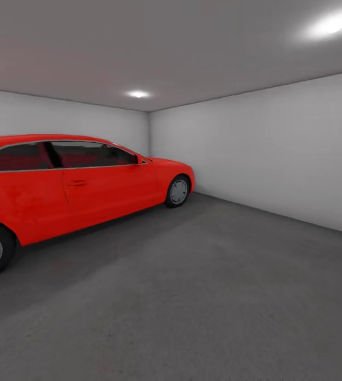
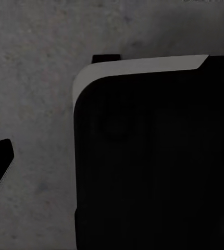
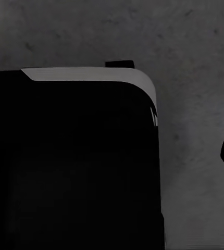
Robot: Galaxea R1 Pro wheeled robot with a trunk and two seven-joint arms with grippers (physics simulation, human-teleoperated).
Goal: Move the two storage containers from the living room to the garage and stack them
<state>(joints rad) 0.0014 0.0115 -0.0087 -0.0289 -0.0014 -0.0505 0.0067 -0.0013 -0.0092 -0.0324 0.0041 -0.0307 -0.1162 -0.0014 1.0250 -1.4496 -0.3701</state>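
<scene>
The dark grey concrete floor (image 1: 203,296) of the garage spreads ahead, bare where a box could be set down; no orange box is to be seen here, so I judge the robot is in transit. Beside that open patch stands a red car (image 1: 70,185), parked along the far pale wall (image 1: 277,153) (which leaves room to stack). Both wrist cameras look down past the robot's dark base (image 2: 153,166) onto concrete. Whether either claw is wide or narrow I cannot tell. No writing or badge is readable.
</scene>
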